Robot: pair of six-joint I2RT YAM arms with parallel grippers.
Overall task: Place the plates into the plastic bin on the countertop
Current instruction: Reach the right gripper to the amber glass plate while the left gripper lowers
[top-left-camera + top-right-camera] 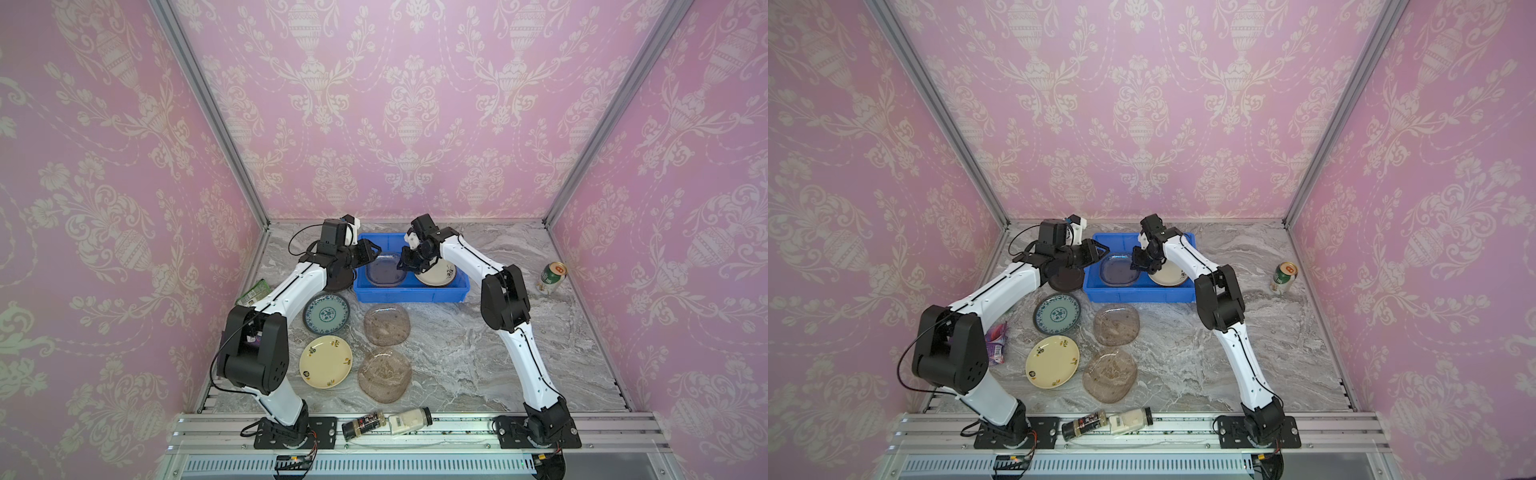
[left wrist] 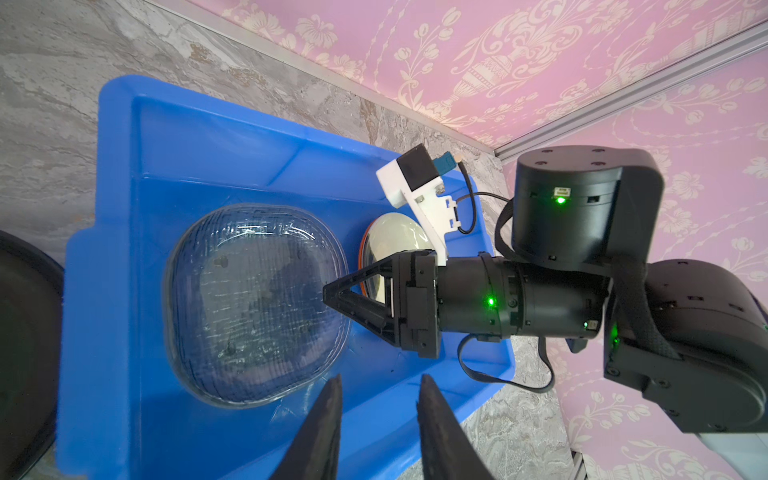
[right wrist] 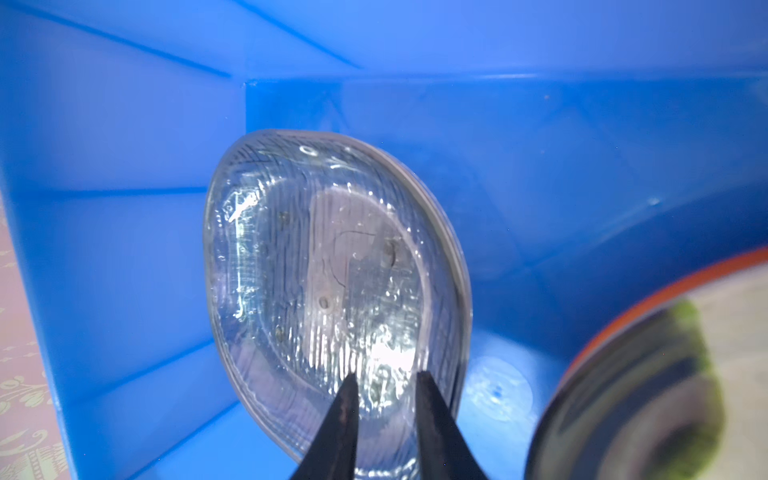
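Top views: bin (image 1: 411, 296) on countertop (image 1: 478, 353) at 12 o'clock, close to back wall. Contents: clear plate (image 1: 384, 272) flat in its 9 o'clock half, cream plate (image 1: 444, 278) in its 3 o'clock half. Left gripper (image 1: 376, 250) hovers over bin's 9 o'clock rim. Right gripper (image 1: 402, 266) is down at clear plate's 3 o'clock edge. Outside bin: black plate (image 1: 334, 284) just beside the 9 o'clock wall, partly under left arm. Teal plate (image 1: 326, 312) at bin's 7 o'clock, loose cream plate (image 1: 325, 361) at 6 o'clock of it. Far brown plate (image 1: 387, 324) at bin's 6 o'clock, near brown plate (image 1: 385, 376) close by at 6 o'clock of that. Can (image 1: 552, 277) stands well off at bin's 3 o'clock.

Left wrist: left gripper jaws spread, nothing between them, tips above bin's rim. Clear plate lies flat on bin floor, cream plate beside it, both inside the walls. Right gripper's tip meets clear plate's rim on the side facing cream plate. Black plate on countertop just outside bin.

Right wrist: right gripper jaws part-way apart at clear plate's rim, plate visible through the gap. Cannot tell whether they pinch it or stand clear. Cream plate blurred beside it, stacked on orange plate (image 3: 731, 268), only the orange rim showing. Both in bin
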